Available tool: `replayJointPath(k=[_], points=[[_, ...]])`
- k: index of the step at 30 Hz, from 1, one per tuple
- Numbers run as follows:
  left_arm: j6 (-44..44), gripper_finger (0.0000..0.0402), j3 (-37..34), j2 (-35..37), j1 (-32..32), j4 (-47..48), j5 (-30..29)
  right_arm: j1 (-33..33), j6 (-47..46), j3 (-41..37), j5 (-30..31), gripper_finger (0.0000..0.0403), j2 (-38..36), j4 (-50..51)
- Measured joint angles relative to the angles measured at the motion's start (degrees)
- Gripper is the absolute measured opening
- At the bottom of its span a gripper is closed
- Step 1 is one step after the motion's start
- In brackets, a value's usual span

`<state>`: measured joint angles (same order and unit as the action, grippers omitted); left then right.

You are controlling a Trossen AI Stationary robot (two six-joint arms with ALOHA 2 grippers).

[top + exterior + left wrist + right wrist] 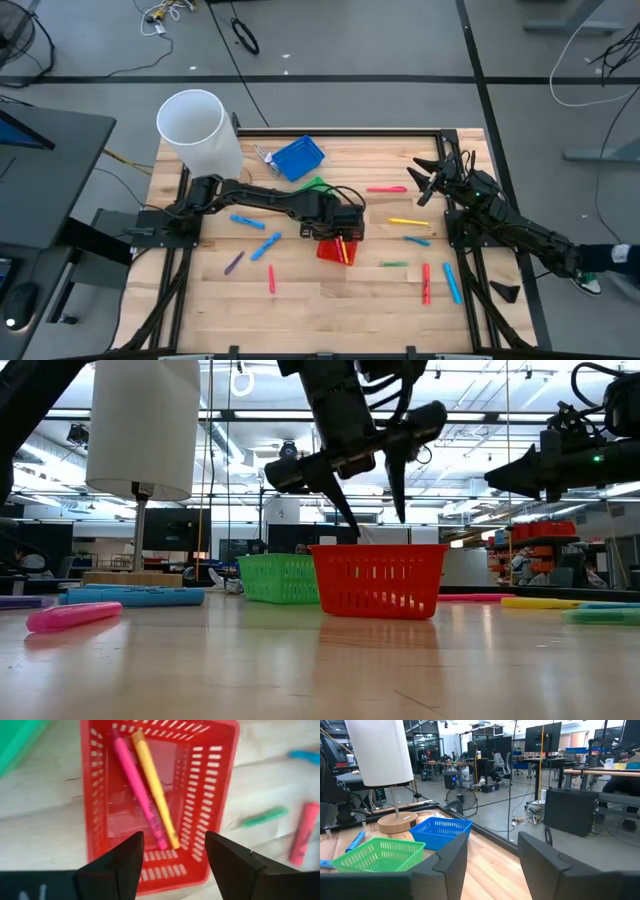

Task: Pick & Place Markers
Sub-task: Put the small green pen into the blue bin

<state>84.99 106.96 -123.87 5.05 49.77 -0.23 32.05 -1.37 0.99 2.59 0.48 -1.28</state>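
Note:
A red mesh basket stands near the table's middle and also shows in the low view. A pink marker and a yellow marker lie side by side in it. My left gripper hangs open and empty just above the basket, fingers pointing down; it also shows in the low view and the left wrist view. Loose markers lie on the table: blue, purple and red on the left, and pink, yellow and green on the right. My right gripper is open and empty, raised at the far right.
A green basket and a blue basket stand at the far middle. A tall white cylinder on a wooden foot stands at the far left corner. More markers, red and blue, lie at the near right.

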Motion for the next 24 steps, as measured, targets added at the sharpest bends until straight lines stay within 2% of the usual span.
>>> replayJointPath(k=[5,10,14,24], points=[[-4.95,0.0218,0.02,1.81,0.56,-0.23,0.0,0.0,-0.01,0.0,0.0,0.0176,0.0,0.0],[-14.12,0.0218,-0.02,3.27,1.36,-0.54,0.51,-0.02,-0.01,0.0,0.0,0.0176,-0.01,0.0],[-26.18,0.0218,-0.02,4.52,2.15,-0.09,2.92,0.0,0.0,0.0,0.04,0.0176,-0.01,0.0],[-54.74,0.0218,-0.02,6.57,4.67,3.74,13.78,-0.02,0.0,0.01,0.11,0.0176,-0.01,-0.02]])
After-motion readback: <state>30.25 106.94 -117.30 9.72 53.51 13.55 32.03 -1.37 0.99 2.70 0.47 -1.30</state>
